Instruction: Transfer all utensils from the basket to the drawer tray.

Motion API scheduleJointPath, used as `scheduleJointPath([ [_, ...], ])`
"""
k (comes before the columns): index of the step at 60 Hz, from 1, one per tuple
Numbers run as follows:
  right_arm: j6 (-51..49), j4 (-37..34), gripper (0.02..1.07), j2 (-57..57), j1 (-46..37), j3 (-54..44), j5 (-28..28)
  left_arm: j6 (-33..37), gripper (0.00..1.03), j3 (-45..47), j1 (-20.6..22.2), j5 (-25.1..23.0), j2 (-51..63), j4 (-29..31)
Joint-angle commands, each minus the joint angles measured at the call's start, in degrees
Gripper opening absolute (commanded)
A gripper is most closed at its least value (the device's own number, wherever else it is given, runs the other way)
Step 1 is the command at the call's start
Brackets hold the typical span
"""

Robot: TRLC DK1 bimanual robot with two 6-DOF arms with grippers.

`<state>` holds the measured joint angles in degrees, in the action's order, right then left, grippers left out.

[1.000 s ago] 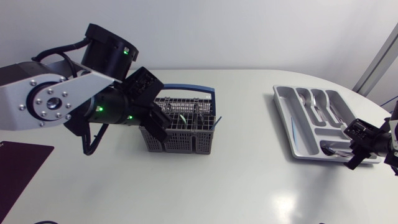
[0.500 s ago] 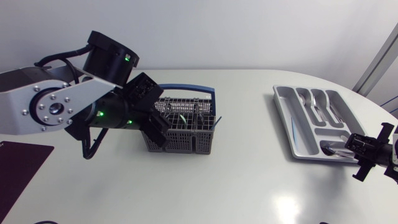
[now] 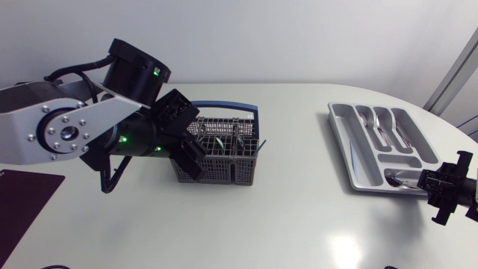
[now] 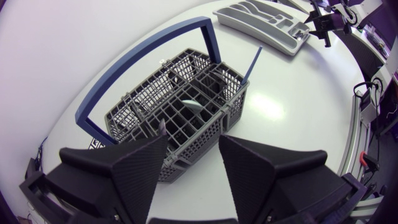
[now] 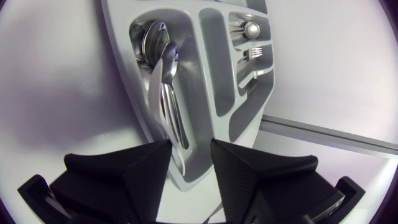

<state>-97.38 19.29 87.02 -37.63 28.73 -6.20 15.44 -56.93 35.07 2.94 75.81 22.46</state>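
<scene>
left arm (image 3: 67,131) comes in from the left edge, silver-grey links folded, green lights lit on its black wrist; left gripper (image 4: 193,144) angles downward, broad fingers (image 4: 137,168) spread wide; right gripper (image 3: 442,190) sits at the right edge, fingers (image 5: 143,168) narrowly parted, nothing between them

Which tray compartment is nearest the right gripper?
The crosswise compartment at the end of the drawer tray, directly ahead of the right gripper. It holds spoons; most other compartments run lengthwise, farther away.
</scene>
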Motion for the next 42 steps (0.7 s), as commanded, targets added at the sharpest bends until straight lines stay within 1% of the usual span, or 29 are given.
scheduleJointPath([
  [1, -0.44, -0.13, 0.88, -3.88, -0.08, -0.87, -0.22, 1.17, 0.59, 0.94, 0.26, 0.66, 0.30, 0.57],
  [4, 1.93, -1.62, 0.94, -6.16, 0.36, -0.34, -0.22, 1.17, 0.59, 0.68, 0.26, 1.10, 0.48, 0.57],
  [9, 7.82, -8.65, 1.02, -10.03, 2.12, 2.47, -0.40, 1.17, 0.59, 0.15, 0.35, 1.54, 0.83, 0.57],
  [11, 9.67, -10.50, 1.02, -11.26, 2.82, 3.35, -0.83, 1.17, 0.59, -0.03, 0.53, 1.81, 1.01, 0.57],
  [16, 11.60, -10.41, 1.02, -13.28, 3.79, 3.61, -1.10, 1.08, 0.59, -0.20, 1.14, 2.95, 1.53, 0.48],
  [23, 14.06, -12.70, 1.02, -16.01, 5.37, 4.32, -1.10, 1.17, 0.59, -0.47, 1.14, 3.12, 2.15, 0.39],
  [26, 16.61, -15.86, 1.02, -17.24, 6.43, 5.55, -1.01, 1.17, 0.59, -0.82, 1.05, 3.56, 2.59, 0.39],
  [34, 27.07, -30.10, 1.02, -19.61, 10.47, 11.00, -1.63, 0.91, 0.59, -1.87, 1.14, 6.03, 4.78, 0.04],
  [42, 34.10, -37.39, 1.02, -21.19, 15.30, 11.79, -1.80, 0.38, 0.58, -2.93, 2.37, 10.77, 7.42, 0.04],
])
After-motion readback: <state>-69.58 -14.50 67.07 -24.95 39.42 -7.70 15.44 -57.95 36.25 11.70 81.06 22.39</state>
